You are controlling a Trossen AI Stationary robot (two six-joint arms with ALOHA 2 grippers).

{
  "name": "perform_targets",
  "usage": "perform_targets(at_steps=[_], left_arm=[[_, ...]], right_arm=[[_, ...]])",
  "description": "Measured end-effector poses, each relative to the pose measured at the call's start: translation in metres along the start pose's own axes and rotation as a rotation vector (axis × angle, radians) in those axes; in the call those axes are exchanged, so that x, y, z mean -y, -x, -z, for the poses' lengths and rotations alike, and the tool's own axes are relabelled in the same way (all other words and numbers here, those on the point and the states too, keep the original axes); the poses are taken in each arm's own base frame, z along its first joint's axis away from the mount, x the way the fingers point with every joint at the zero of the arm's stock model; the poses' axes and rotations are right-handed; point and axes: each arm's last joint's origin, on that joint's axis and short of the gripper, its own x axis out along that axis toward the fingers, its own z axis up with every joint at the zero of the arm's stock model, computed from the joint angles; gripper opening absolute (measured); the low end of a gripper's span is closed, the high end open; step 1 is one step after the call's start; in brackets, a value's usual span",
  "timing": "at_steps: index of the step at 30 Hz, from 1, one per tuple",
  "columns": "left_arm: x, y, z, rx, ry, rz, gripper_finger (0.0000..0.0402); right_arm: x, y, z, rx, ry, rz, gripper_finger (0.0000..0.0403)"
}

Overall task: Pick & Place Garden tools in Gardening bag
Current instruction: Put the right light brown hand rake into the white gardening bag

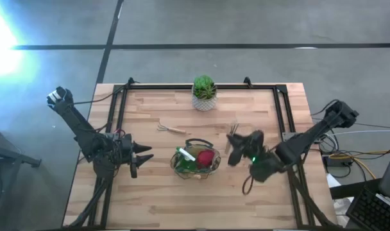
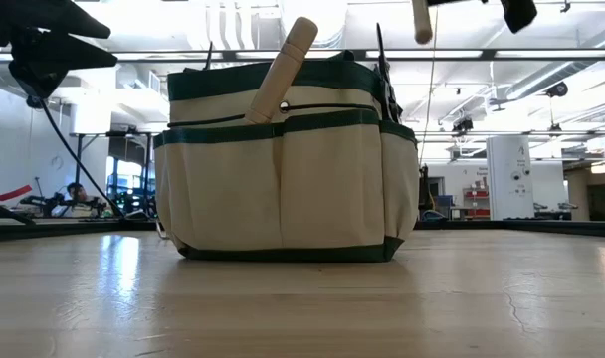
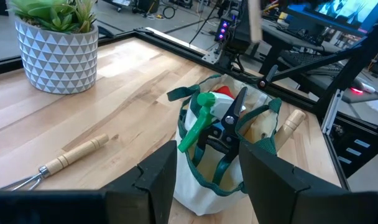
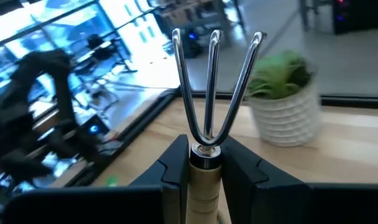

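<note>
- Rake (image 4: 211,81): stiff metal tines, light wooden handle; clamped at ferrule by right gripper (image 4: 204,163), centre-right of high view.
- Left gripper (image 3: 207,180): released, nothing held.

The wooden table (image 1: 156,192) carries 3 things: the bag (image 1: 196,163) near its middle, a potted plant (image 1: 204,93) at the far edge, and a small rake (image 1: 171,129) between them.
</note>
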Motion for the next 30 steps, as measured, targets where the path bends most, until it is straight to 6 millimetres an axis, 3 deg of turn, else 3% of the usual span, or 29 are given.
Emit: perform_targets(at_steps=[12,18,23,30], left_arm=[[0.0,0.0,0.0,0.0,0.0,0.0,0.0177],[0.0,0.0,0.0,0.0,-0.001,0.0,0.0177],[0.0,0.0,0.0,0.0,0.0,0.0,0.0177],[0.0,0.0,0.0,-0.001,-0.003,-0.001,0.0177]], right_arm=[[-0.083,0.036,0.041,0.056,0.175,-0.12,0.0054],[-0.121,0.036,0.057,0.069,0.244,-0.121,0.0054],[-0.134,0.031,0.08,0.066,0.251,-0.117,0.0054],[-0.124,0.016,0.112,0.036,0.22,-0.082,0.0054]])
